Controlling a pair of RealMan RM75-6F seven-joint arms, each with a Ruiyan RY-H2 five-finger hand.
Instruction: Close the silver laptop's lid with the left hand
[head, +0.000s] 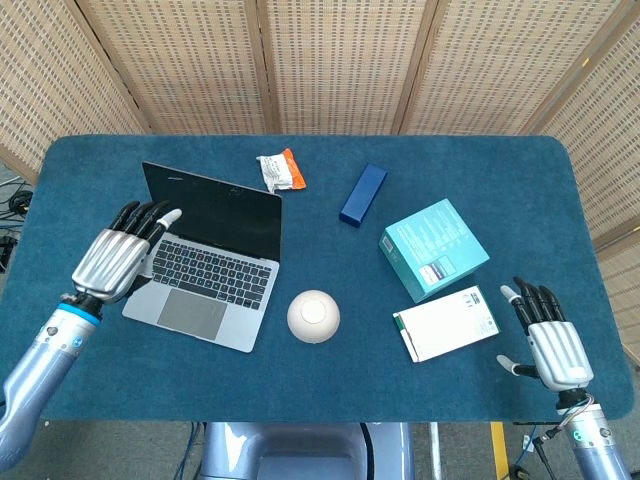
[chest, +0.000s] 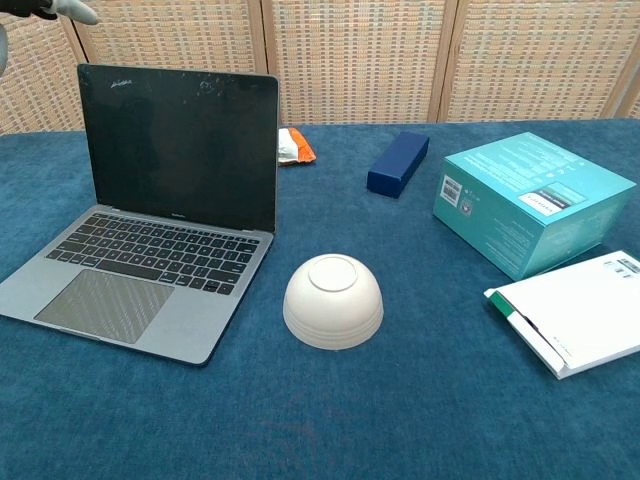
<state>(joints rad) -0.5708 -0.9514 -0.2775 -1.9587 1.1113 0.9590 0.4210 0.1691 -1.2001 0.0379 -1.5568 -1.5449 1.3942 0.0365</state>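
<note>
Fingers (head: 150, 214) of the left hand (head: 112, 261) are spread and hold nothing, poised over the left edge of the silver laptop (head: 205, 262), whose lid stands open on the blue table (head: 520, 180). Right hand (head: 555, 346) lies open at the near right corner. Just right of the laptop sits an upturned white bowl (head: 313, 316); farther back lie a snack packet (head: 281, 170) and a navy box (head: 363, 194).

Colours logged — silver laptop (head: 205, 268) with black screen, white bowl (head: 313, 316), navy box (head: 362, 194), teal carton (head: 433, 248), orange-and-white packet (head: 281, 170) — on blue cloth (head: 480, 170).
</note>
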